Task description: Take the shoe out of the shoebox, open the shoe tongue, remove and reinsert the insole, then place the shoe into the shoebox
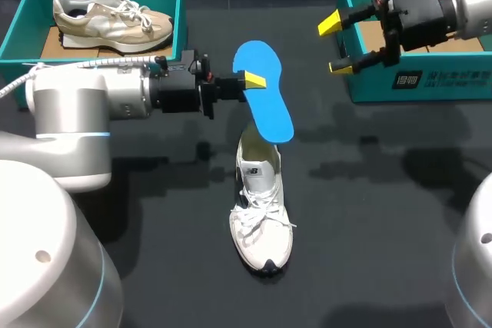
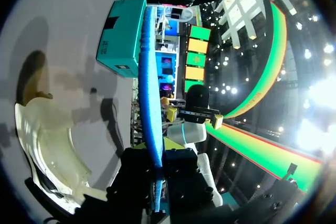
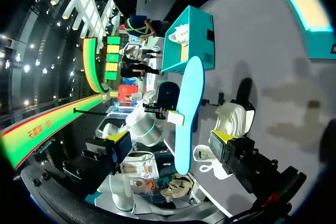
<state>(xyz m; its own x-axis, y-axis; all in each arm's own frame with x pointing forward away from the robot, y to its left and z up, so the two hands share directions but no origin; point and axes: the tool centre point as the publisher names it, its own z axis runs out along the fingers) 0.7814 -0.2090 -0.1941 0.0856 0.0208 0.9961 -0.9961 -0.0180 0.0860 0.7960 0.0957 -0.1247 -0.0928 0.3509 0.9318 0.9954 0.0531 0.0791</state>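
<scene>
A white shoe (image 1: pixel 261 220) sits on the bench (image 1: pixel 384 213), toe nearest. Above its heel the left arm (image 1: pixel 115 94) lies level, the left tool (image 1: pixel 255 81) pinching a blue insole (image 1: pixel 265 101). Farther right, the right tool (image 1: pixel 335 44) hangs open beside a teal box (image 1: pixel 453 82). The far-left box (image 1: pixel 179 5) holds another shoe (image 1: pixel 111 17).

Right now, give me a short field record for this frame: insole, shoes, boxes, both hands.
insole: blue insole raised over the white shoe's heel opening
left hand: shut on blue insole
right hand: open, empty, at the right shoebox
white shoe: upright on the table, toe toward the robot
left shoebox: holds a beige shoe
stage: insole lifted, not yet reinserted
</scene>
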